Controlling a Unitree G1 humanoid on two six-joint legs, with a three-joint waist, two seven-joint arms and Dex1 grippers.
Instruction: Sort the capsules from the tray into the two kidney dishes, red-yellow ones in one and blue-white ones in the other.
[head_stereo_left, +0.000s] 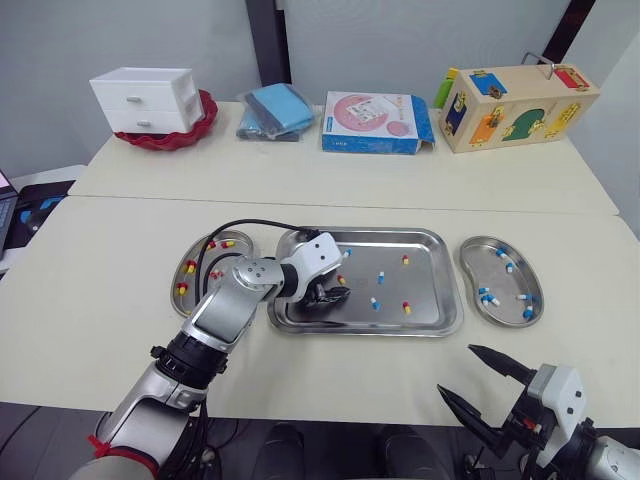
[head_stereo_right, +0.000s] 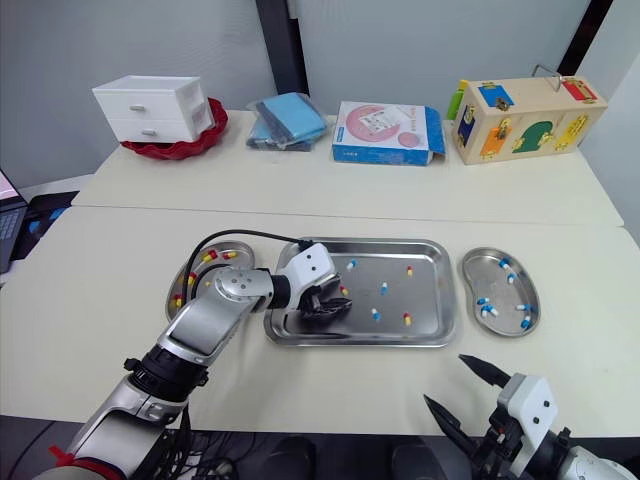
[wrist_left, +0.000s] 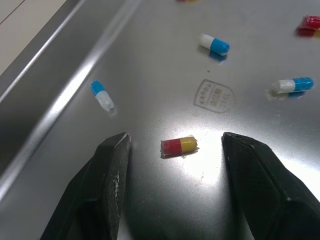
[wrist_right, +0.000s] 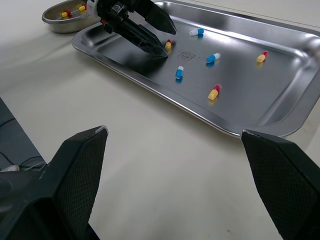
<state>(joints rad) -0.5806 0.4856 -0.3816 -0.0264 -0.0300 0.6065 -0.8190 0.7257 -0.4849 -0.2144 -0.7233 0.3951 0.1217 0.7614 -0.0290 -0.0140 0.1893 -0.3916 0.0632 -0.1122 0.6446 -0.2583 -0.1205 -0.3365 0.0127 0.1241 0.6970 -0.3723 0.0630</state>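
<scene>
One red-yellow capsule lies on the tray floor btwn the L gripper fingers, which are spread wide either side of it, no contact. R gripper is also spread, holding nothing, over the table by its near edge. Risks IMO: capsule lies roughly along the closing axis, so the pads would meet its domed ends. On slick steel, an off-centre close could squirt it sideways. Tips too low → scrape the floor, maybe shove the tray. A blue-white capsule lies near one finger by the tray wall, and a sweep could knock it. Weak pinch → drop en route to the L kidney dish, which holds the red-yellow lot. R dish has the blue-white ones, so a wrong drop spoils the sort. Black cable arcs over the L dish, possible snag at drop-off.
</scene>
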